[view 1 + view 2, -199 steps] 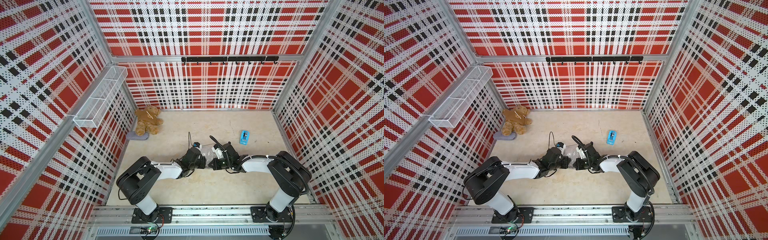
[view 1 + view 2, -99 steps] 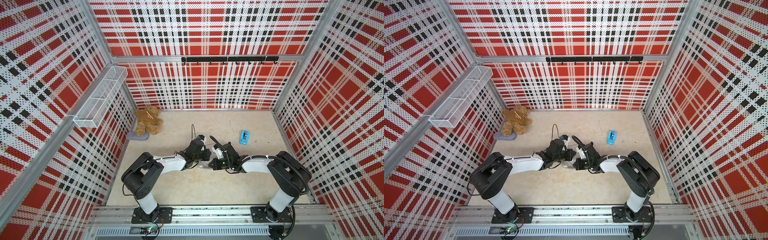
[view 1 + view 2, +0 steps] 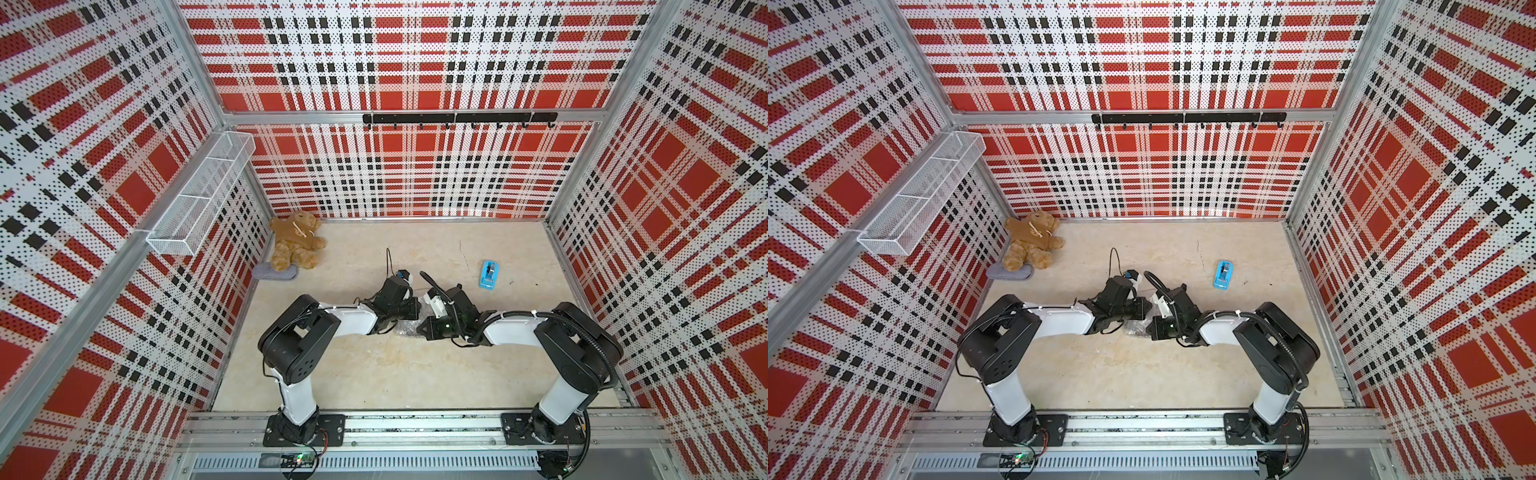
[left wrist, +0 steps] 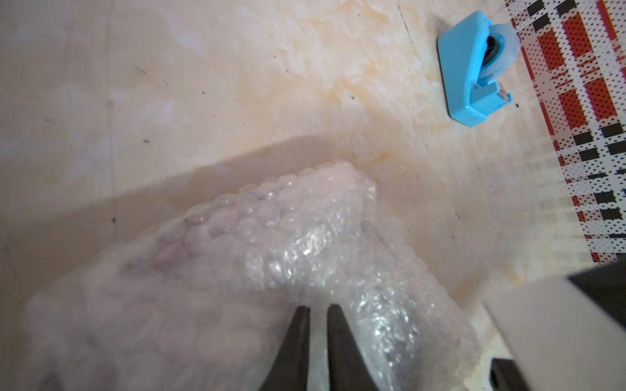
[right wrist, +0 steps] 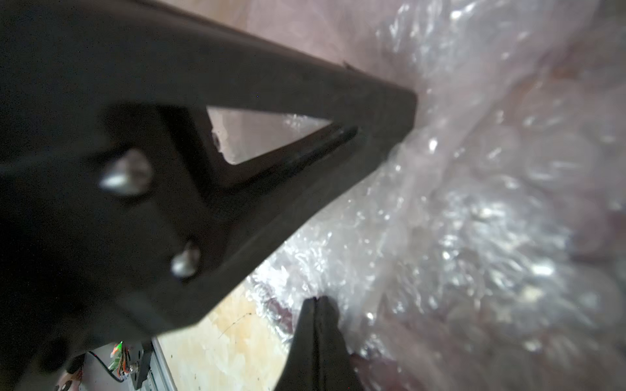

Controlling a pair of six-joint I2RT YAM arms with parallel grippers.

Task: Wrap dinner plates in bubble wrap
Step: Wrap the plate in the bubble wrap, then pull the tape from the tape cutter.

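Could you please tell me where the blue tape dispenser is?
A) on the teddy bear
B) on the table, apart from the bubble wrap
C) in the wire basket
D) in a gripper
B: the tape dispenser sits on the table, with a clear gap to the bubble wrap.

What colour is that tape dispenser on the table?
The tape dispenser is light blue, shown best in the left wrist view.

My top views bright, evenly lit from above, sharp, walls [image 3: 415, 174] bowed at the edges, soft shadows on the table [image 3: 395, 365], a broad diagonal shadow in my left wrist view, bubble wrap [image 4: 305, 237] glinting white yet blurred close up, right wrist view dimmer, half dark, out of focus.
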